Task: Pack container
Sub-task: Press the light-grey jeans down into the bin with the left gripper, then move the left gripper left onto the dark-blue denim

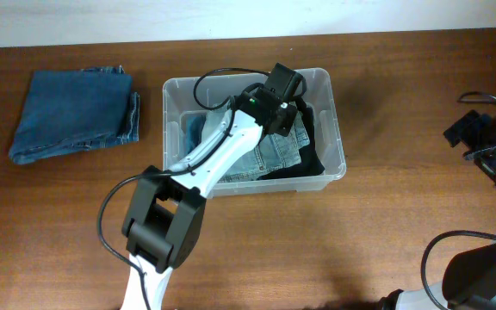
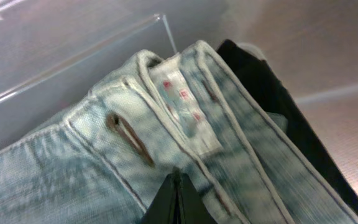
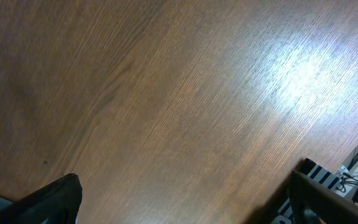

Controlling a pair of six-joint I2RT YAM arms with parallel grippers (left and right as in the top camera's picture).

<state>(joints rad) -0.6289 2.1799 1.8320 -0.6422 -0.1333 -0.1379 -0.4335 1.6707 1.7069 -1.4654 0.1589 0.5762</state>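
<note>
We see folded blue jeans (image 1: 74,114) left of the container (image 1: 339,138) | container on surface (image 1: 386,232), holding pale jeans (image 1: 274,157) and black garment (image 1: 310,160) | left gripper (image 2: 176,190) inside container, jaws closed above pale jeans | right gripper (image 3: 182,196) well right of container, jaws wide open

The container (image 1: 337,125), a clear rectangular plastic bin with rounded corners, stands upright and open-topped mid-worktop (image 1: 360,241), with folded light-blue jeans (image 1: 272,155) and a dark garment (image 1: 310,160) inside.
</note>
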